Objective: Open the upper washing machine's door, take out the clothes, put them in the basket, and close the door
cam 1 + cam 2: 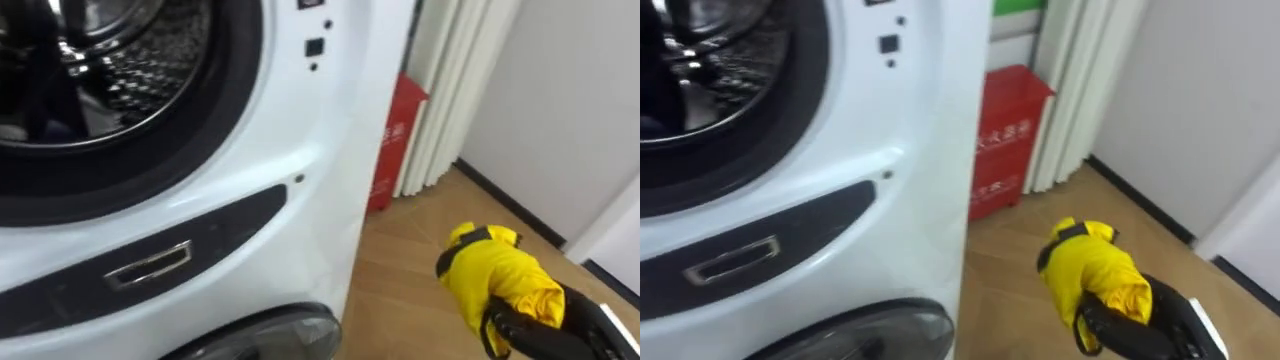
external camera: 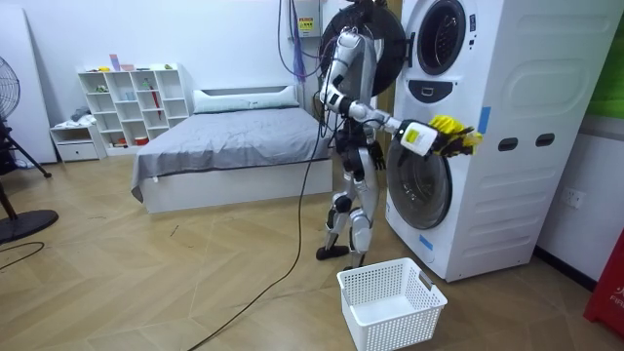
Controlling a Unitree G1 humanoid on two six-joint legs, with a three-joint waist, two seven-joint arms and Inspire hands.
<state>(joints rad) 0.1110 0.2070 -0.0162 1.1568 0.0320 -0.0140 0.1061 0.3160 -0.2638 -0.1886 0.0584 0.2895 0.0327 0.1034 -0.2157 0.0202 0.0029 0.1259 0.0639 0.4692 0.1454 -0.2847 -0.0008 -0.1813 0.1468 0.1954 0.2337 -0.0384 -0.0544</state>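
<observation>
- Right robot hand point(image 1: 522, 326): dark fingers clamped round a bunched yellow cloth point(image 1: 495, 272). I see it held in the air over the wood floor point(image 1: 400, 265), to the right of the washer point(image 1: 300, 120) and clear of it.
- Upper drum point(image 1: 110, 50) stands open at top left. I can't tell what lies in its dark part.
- Below the drum there is a dark panel with a chrome pull point(image 1: 150, 265), and under that the top edge of a glass door point(image 1: 270, 335).
- Writing: a red box point(image 1: 1005, 130) sits on the floor against the wall, just past the washer's corner, beside a pale curtain point(image 1: 445, 90). It has white print on its face.
- The washer front carries small dark marks near the drum rim, too small for me to read.
- The room view adds that the robot stands upright facing two stacked machines, arm stretched out to the room view's right.
- A white basket point(image 2: 390, 302) sits on the floor by the robot's feet, in front of the lower machine.
- Behind the robot are a bed point(image 2: 234, 146), a white shelf point(image 2: 132, 102) and a fan point(image 2: 5, 88).
</observation>
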